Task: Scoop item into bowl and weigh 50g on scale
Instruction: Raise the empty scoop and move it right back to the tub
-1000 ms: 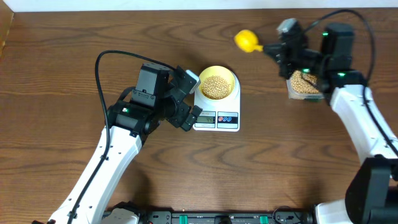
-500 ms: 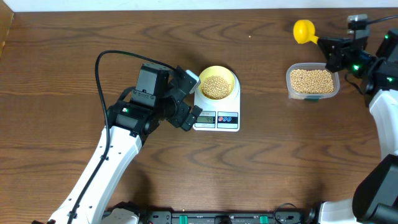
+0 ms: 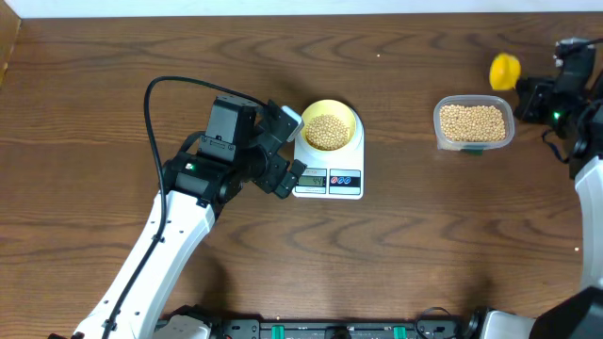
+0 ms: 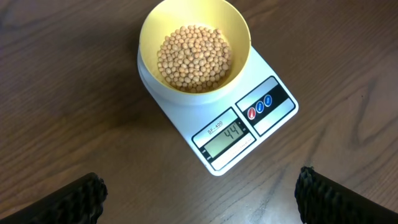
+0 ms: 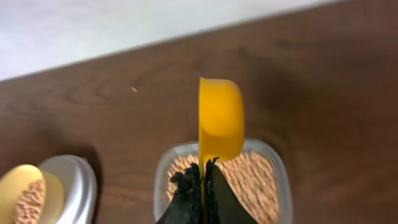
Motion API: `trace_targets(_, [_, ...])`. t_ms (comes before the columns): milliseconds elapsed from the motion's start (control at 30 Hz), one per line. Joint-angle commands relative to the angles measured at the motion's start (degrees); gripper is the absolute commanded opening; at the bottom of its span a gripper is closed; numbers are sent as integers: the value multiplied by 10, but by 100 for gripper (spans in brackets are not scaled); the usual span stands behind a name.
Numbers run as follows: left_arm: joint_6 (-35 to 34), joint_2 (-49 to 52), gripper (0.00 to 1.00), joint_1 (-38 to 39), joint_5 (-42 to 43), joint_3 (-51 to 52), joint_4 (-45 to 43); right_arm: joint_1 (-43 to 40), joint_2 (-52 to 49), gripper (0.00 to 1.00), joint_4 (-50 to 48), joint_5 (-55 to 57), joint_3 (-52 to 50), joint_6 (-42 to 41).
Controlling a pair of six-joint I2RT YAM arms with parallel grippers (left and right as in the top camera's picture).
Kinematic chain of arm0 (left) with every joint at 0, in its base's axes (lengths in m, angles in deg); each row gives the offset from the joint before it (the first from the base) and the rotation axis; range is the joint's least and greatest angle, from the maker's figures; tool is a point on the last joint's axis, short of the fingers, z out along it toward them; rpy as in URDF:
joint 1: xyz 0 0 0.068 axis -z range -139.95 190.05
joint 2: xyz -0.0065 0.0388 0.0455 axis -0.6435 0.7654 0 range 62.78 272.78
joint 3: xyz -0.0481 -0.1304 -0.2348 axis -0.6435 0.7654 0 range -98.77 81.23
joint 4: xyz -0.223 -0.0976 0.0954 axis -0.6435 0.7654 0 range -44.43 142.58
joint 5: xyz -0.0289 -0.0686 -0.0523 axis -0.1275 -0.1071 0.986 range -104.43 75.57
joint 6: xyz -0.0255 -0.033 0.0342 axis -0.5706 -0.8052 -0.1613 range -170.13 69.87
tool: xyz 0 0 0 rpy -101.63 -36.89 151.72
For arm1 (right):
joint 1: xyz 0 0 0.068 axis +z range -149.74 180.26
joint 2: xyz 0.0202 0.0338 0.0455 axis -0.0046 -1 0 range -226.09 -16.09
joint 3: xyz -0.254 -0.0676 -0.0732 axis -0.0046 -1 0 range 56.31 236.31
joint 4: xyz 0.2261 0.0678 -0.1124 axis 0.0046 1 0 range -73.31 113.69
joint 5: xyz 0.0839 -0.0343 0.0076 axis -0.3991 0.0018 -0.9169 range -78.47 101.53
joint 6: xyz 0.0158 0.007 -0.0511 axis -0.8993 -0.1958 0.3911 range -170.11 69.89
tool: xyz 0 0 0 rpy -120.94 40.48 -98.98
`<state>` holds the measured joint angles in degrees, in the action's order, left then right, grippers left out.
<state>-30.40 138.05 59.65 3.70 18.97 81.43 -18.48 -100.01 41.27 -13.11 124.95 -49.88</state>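
Table (image 3: 424,235): 1 bowl (image 4: 149,34) on 1 scale (image 4: 227,134); L end effector (image 4: 202,202) apart, R end effector (image 5: 202,186) clamps 1 scoop (image 5: 221,118).

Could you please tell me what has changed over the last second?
The right gripper, shut on the yellow scoop, swung right from near the bowl to past the clear container, uncovering it. Nothing was taken or released. The left gripper, open, bowl of beans and scale stayed put.

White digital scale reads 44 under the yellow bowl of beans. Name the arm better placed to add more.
Right. The right claw is shut on the yellow plastic scoop, close by the clear container of tan beans. The left claw hangs open and empty before the white digital scale.
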Motion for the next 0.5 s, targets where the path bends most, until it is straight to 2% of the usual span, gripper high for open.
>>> trace_targets(0, [2, -4, 99, -2, 7, 2, 1, -2, 5, 1, 51, 52, 0, -1])
trace_targets(233, [2, -4, 99, -2, 7, 2, 1, -2, 4, 2, 109, 53, 0, 51])
trace_targets(467, [2, -4, 99, -2, 7, 2, 1, 0, 3, 1, 121, 79, -2, 82])
